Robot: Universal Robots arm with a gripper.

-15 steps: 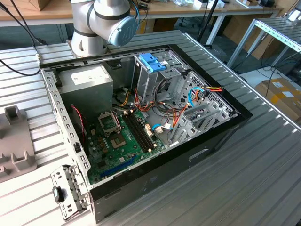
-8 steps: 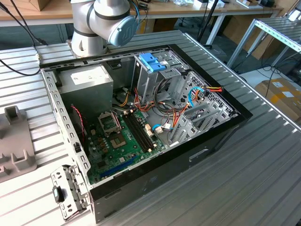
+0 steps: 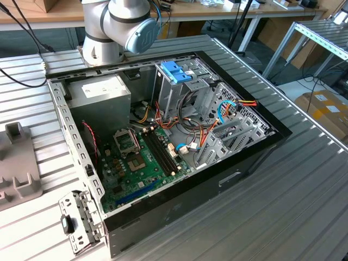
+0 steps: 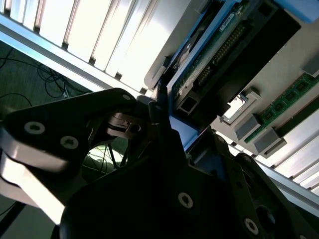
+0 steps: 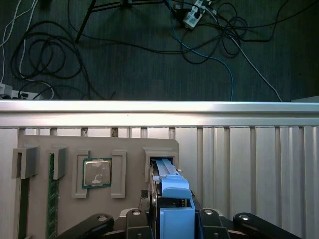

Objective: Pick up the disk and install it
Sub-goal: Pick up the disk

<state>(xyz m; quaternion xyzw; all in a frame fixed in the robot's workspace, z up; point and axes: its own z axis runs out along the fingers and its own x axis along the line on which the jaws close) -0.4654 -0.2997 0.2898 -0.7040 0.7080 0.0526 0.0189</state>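
The disk (image 5: 172,196) stands on edge in a slot of a grey holder tray (image 5: 132,149); its light blue carrier faces the camera in the first wrist view. The second wrist view shows the disk's (image 4: 209,55) green circuit board and blue frame rising out of the same tray. My gripper (image 5: 175,211) straddles the disk, with one dark finger (image 5: 153,209) pressed against each side of the blue carrier. It looks shut on the disk, which still sits in the slot.
The tray also holds a processor chip (image 5: 96,173) and a memory stick (image 5: 50,199). Just beyond it is the table's edge rail (image 5: 159,112), then floor with cables. An open computer case (image 3: 163,141) with a blue latch piece (image 3: 176,70) lies on the ribbed table.
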